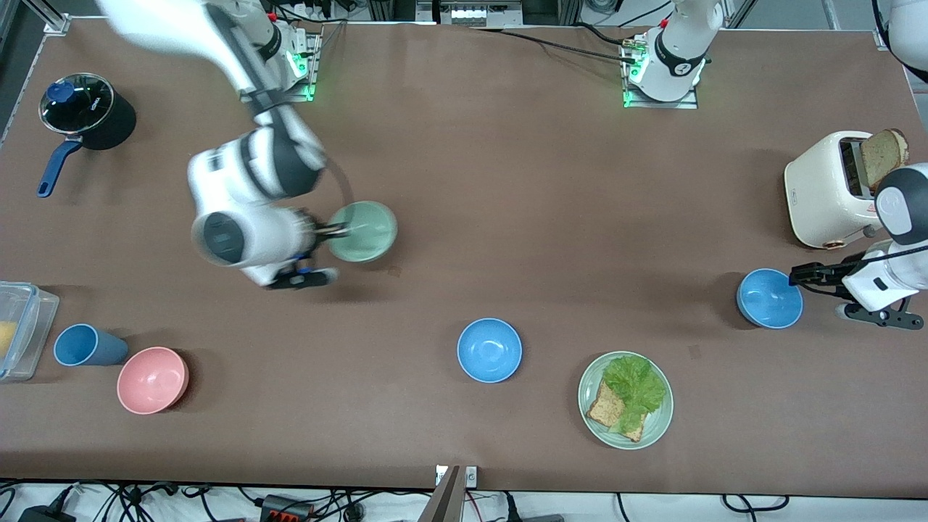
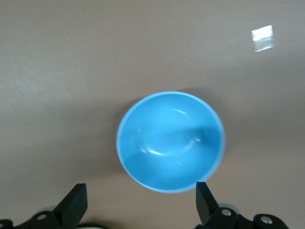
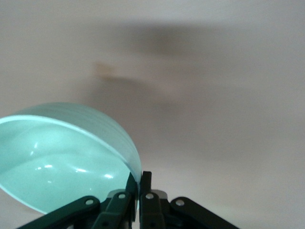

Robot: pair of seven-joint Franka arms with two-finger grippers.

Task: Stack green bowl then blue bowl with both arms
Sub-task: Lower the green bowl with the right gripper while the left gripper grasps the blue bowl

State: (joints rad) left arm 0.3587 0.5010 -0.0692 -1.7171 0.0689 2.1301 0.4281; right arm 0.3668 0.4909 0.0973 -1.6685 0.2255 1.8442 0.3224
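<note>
My right gripper (image 1: 335, 231) is shut on the rim of the pale mint-green bowl (image 1: 364, 232) and holds it tilted above the table, toward the right arm's end. In the right wrist view the fingers (image 3: 139, 183) pinch the bowl's rim (image 3: 62, 157). One sky-blue bowl (image 1: 769, 298) sits on the table at the left arm's end. My left gripper (image 1: 799, 275) is open and empty well above it. In the left wrist view this bowl (image 2: 170, 140) lies just ahead of the spread gripper (image 2: 140, 193). A second identical blue bowl (image 1: 489, 350) sits mid-table, nearer the front camera.
A pale green plate (image 1: 656, 424) with lettuce and bread sits beside the middle blue bowl. A white toaster (image 1: 826, 188) with bread stands by the left arm. A pink bowl (image 1: 152, 379), blue tumbler (image 1: 87, 346), clear container (image 1: 22, 330) and black pot (image 1: 90, 112) are at the right arm's end.
</note>
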